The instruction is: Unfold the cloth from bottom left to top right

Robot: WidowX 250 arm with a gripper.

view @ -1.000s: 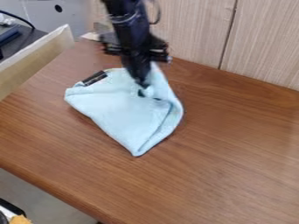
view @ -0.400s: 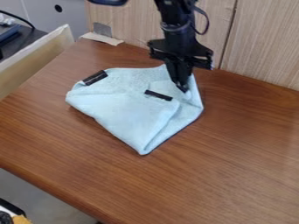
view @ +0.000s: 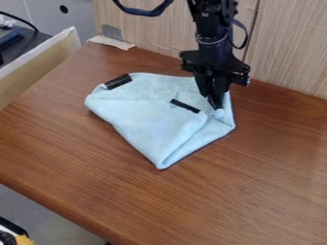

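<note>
On the cloth [view: 147,122], upper right | hand [view: 218,108] closed | apparently pinching it

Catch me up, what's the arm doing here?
It's working on unfolding the cloth. The gripper is pinching a bit of it near the picture-right side, down low over the table. The unfold isn't finished: the cloth lies partly folded over itself, narrowing to a point at the near end.
</note>
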